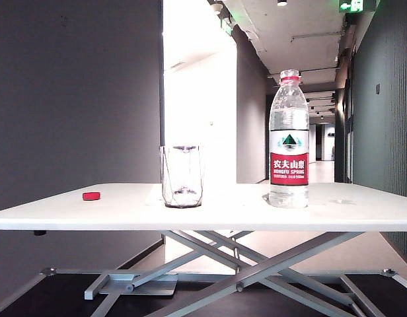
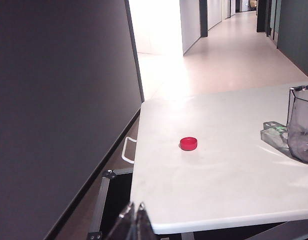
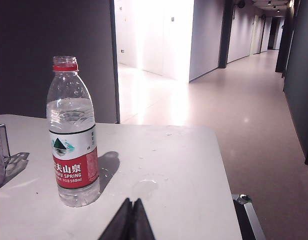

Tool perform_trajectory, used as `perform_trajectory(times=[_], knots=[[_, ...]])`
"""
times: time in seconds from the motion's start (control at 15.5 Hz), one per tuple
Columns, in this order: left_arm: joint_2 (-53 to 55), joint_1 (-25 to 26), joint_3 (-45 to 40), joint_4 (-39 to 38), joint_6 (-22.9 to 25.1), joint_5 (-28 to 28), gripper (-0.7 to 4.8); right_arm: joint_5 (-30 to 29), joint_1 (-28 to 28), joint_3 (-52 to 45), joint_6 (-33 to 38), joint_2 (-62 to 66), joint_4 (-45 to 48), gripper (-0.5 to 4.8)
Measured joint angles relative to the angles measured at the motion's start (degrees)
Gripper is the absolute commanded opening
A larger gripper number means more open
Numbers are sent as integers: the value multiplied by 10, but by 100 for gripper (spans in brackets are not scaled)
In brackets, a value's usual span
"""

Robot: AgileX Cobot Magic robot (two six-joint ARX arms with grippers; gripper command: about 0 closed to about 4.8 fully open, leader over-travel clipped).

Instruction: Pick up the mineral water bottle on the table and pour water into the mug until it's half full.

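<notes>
Both of my grippers sit pulled back at the near edge of the table, and neither shows in the exterior view. From that camera the mineral water bottle [image 1: 289, 140] stands upright and uncapped on the right half of the white table [image 1: 362, 208], water filling it to the shoulder. The mug [image 1: 182, 176], a clear faceted glass, stands upright left of centre, well apart from the bottle, and looks empty. A small red cap [image 1: 91, 196] lies far off to the left.

Through my left wrist camera, the left gripper [image 2: 135, 223] hangs just off the table's near edge, its two fingers pressed together with nothing between them. The red cap lies flat on the tabletop ahead of it, and the mug stands partly cut off at the frame edge.

Through my right wrist camera, the right gripper [image 3: 129, 221] is likewise closed and empty, fingertips touching, low over the near part of the table. The bottle stands close ahead, off to one side of the fingers, its red-and-white label facing me. A faint wet patch [image 3: 144, 186] glistens on the tabletop beside it.

I judge the task has not started; the reach for the bottle comes first. My right gripper must open its jaws wide, line up with the bottle's body and close around it.
</notes>
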Motion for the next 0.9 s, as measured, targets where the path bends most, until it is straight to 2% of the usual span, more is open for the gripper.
perform_trajectory(times=[0.26,0.32,0.39,0.45,0.52,0.58,0.64,0.71,0.9], knots=[[0,0,0,1,0,0,-5,-17,0,0,2,0,0,-5],[0,0,0,1,-4,1,-5,-49,0,0,4,0,0,-4],[0,0,0,2,-30,13,-5,-126,4,0,5,0,0,-3],[0,0,0,2,-49,28,-5,-173,11,0,4,0,0,3],[0,0,0,2,-57,45,-5,-192,18,0,4,0,0,29],[0,0,0,2,-63,79,-5,-198,30,0,4,0,-2,104],[0,0,0,2,-64,118,-5,-199,39,0,-6,0,-6,293],[0,0,0,1,-64,205,-5,-187,52,0,-35,0,-19,377],[0,0,0,-1,-64,290,-5,-111,79,0,-46,9,-19,415]])
